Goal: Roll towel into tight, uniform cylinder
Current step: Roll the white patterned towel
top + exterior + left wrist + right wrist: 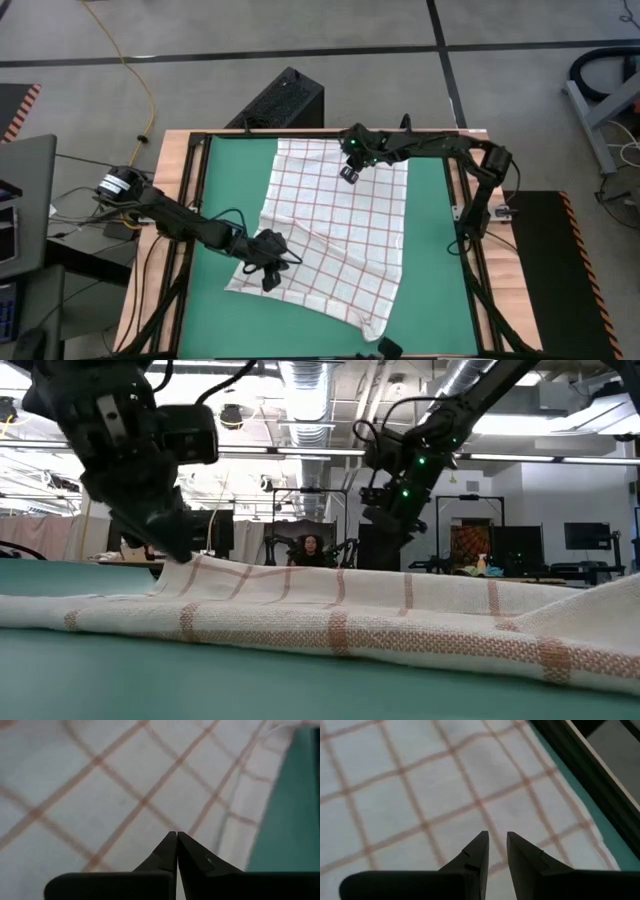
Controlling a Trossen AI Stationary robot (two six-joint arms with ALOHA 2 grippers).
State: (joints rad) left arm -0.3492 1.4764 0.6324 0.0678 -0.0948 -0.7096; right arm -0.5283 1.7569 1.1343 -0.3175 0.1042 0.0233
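Note:
The towel (335,230), white with a thin red-brown grid, lies spread and slightly askew on the green mat (225,200), with a few low wrinkles (340,610). My left gripper (270,275) is shut low over the towel's near left part (100,785); in the low view the cloth rises in a small hump (195,565) right beside it. My right gripper (348,175) hangs over the towel's far part (420,785). It is open by a narrow gap, has nothing between its fingers, and stands clear above the cloth (385,525). My left gripper (177,836) is shut, slanting down at the towel near its left edge. Whether its tips touch the cloth, I cannot tell.
A dark rail and a wooden frame (185,200) run round the mat. A black box (285,100) stands beyond the far edge. Bare mat shows to the towel's left and right (430,240). A person (312,548) sits in the room behind the table.

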